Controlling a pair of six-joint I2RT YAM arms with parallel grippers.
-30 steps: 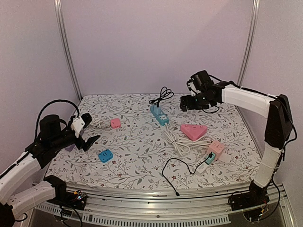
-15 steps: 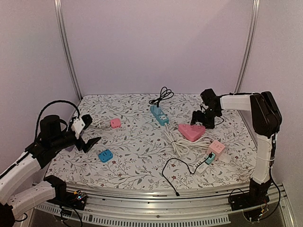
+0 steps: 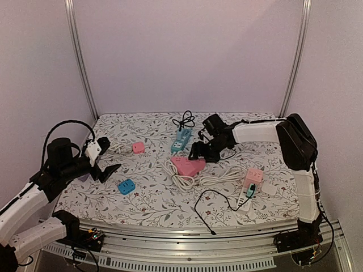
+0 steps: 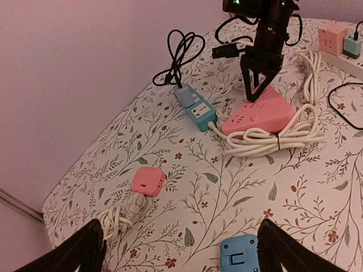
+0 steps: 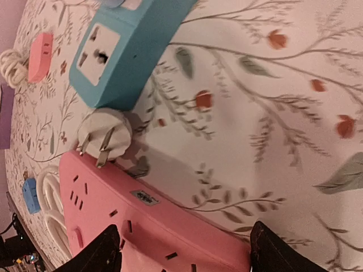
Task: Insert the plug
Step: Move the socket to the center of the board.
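The white plug (image 5: 105, 135) lay on the bench (image 3: 153, 195) between the blue strip (image 5: 130, 45) and pink strip (image 5: 153, 221). It looked light, rigid and smooth, best pinched across its round body. The right claw (image 5: 184, 250) gaped over the pink strip. The left claw (image 4: 181, 252) hung open and empty.

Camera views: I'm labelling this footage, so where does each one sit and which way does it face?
Top external: above and behind the bases, looking down across the table; both arms show, with the left hand and right hand.
Left wrist: on the left arm, facing across towards the right hand; left fingers at the bottom corners.
Right wrist: close above the pink power strip, white plug and blue power strip; right fingers at the bottom edge.
Shared: both wrist views show the pink and blue strips.
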